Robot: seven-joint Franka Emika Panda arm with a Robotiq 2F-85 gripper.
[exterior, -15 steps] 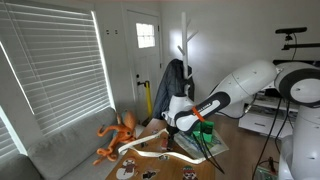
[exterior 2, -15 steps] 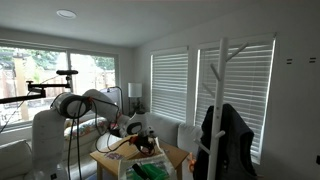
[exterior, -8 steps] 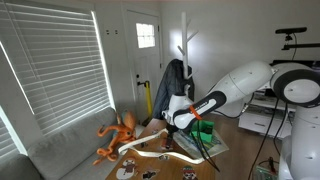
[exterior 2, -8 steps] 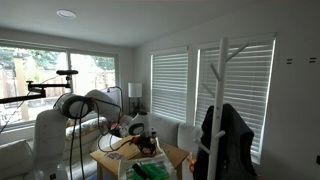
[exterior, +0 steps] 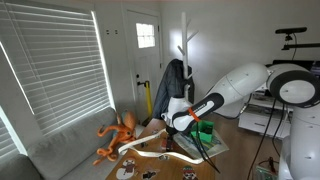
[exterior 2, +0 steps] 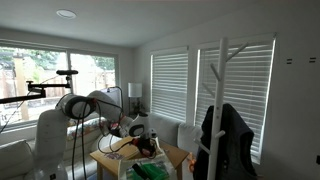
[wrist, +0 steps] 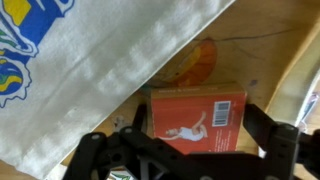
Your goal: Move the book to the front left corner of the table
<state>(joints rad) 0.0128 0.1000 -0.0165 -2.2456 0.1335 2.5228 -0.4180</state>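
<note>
Above the table [wrist: 262, 55], the gripper [wrist: 196, 128] hangs with its fingers spread wide apart. A flat red-orange rectangle [wrist: 197, 112] lies on the table between them, with printed white cloth [wrist: 110, 60] beyond. In an exterior view, the book [exterior: 210, 147] lies flat on the table beside a green block [exterior: 204, 127].

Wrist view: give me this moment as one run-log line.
end effector: open, empty | below it: red book on table | beside book: white printed cloth

Home living room: sofa [exterior: 58, 148], window blinds [exterior: 50, 70], coat rack [exterior: 185, 45].
</note>
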